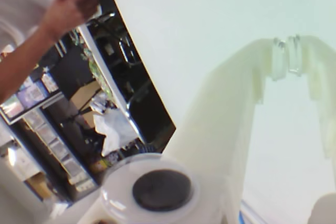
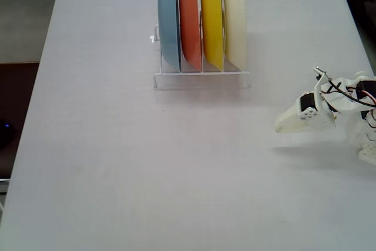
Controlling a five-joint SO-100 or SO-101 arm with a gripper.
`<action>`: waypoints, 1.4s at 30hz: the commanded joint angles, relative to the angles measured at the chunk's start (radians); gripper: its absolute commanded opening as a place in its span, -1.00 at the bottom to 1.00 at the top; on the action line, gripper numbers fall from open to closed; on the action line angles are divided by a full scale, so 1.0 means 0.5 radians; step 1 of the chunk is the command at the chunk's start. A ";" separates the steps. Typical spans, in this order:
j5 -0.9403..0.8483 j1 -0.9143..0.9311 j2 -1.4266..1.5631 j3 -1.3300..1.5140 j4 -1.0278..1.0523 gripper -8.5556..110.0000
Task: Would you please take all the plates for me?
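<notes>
Setting: indoor workroom or lab-type space, set up for robot trials.

Evidence, fixed view: plain white surface (image 2: 117,145) with rounded corners, bare apart from a white rack (image 2: 201,79) holding four plates (image 2: 201,19) on edge; a small white robot arm (image 2: 329,110) with exposed servos and loose red and black wiring at the right edge.

Evidence, wrist view: crowded shelving (image 1: 58,145) behind the surface, with small drawer units, boxes and assorted stored items, blurred; dark furniture or equipment (image 1: 131,87) beside it, not identifiable; a person's hand (image 1: 71,3) at upper left.
</notes>
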 commanded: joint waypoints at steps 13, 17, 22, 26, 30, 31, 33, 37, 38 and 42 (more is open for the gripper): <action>-0.003 0.012 0.040 -0.006 0.009 -0.83; 0.000 0.012 0.040 -0.006 0.012 -0.86; -0.040 0.012 0.040 -0.018 0.006 -0.86; -0.132 0.034 0.040 -0.132 -0.043 -0.86; -0.285 0.092 0.040 -0.298 -0.184 -0.87; -0.331 0.110 0.040 -0.362 -0.199 -0.87; -0.433 0.166 0.040 -0.488 -0.215 -0.87; -0.681 0.301 -0.129 -0.887 -0.104 -0.87; -0.752 0.344 -0.218 -1.022 -0.052 -0.87; -1.034 0.476 -0.491 -1.445 0.031 -0.87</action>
